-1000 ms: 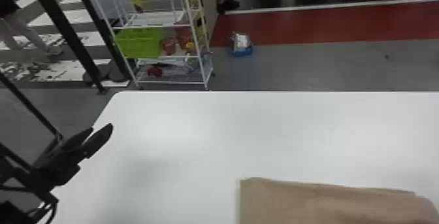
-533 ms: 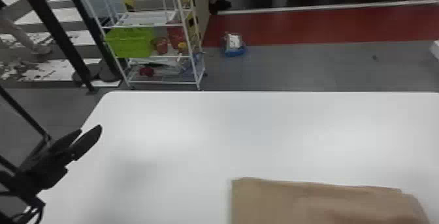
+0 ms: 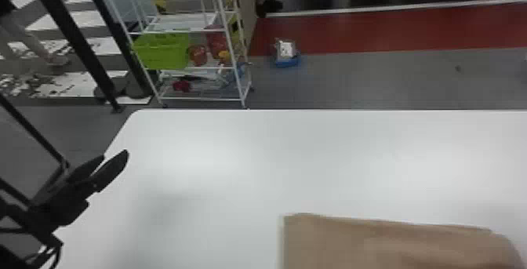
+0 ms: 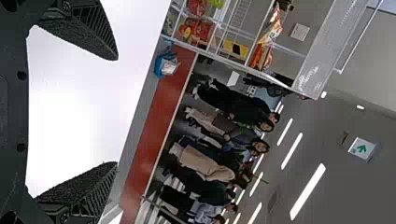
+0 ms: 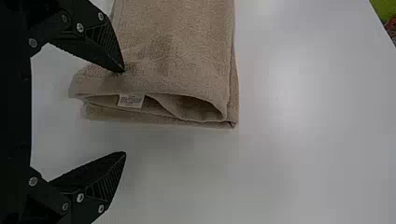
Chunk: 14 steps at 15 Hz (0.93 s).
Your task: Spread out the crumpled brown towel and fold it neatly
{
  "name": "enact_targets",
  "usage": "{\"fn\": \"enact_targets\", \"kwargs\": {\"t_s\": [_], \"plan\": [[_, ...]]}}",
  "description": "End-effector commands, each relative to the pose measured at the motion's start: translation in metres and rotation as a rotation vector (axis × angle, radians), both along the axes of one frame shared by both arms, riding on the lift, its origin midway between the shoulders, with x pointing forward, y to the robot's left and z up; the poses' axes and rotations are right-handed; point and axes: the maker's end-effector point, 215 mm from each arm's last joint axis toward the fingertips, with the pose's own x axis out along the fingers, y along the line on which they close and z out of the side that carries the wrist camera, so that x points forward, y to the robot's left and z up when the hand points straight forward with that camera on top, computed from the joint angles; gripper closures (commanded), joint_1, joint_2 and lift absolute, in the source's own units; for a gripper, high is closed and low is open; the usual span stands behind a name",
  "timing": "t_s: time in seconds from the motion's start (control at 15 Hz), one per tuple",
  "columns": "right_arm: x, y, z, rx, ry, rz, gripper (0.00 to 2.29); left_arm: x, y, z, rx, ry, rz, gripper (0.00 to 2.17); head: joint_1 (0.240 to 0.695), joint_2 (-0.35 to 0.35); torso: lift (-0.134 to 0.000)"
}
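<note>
R gripper (image 5: 124, 112) is hanging w/ fingers spread apart, one tip overlapping the brown towel (image 5: 177, 51) nr its white tag (image 5: 131, 100); can't tell if they're touching. Towel is lying folded in layers on the white worktop (image 3: 235, 162), well apart from the far & L edges. L gripper (image 3: 116, 155) is hovering by the worktop's L edge, fingers also spread wide.

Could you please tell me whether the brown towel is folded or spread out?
Folded: the brown towel lies in stacked layers, their edges showing at the end with the white label.
</note>
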Motion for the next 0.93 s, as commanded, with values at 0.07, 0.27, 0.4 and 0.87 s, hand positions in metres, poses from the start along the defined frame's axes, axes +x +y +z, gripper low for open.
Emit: {"fn": "enact_targets", "kwargs": {"t_s": [0.07, 0.27, 0.4, 0.87], "plan": [[0.004, 0.012, -0.006, 0.001, 0.016, 0.028, 0.47, -0.001, 0.002, 0.0, 0.0, 0.002, 0.003, 0.09, 0.695, 0.199, -0.122], [0.008, 0.022, -0.008, 0.011, 0.015, 0.033, 0.79, -0.001, 0.001, -0.001, 0.0, 0.004, 0.003, 0.09, 0.695, 0.219, -0.122], [0.008, 0.025, -0.012, 0.006, 0.019, 0.036, 0.94, -0.001, 0.002, -0.002, 0.002, 0.005, 0.007, 0.09, 0.695, 0.227, -0.122], [0.04, 0.006, 0.042, 0.132, -0.1, -0.064, 1.06, -0.002, 0.004, 0.002, 0.006, 0.0, 0.009, 0.09, 0.695, 0.231, -0.122]]}}
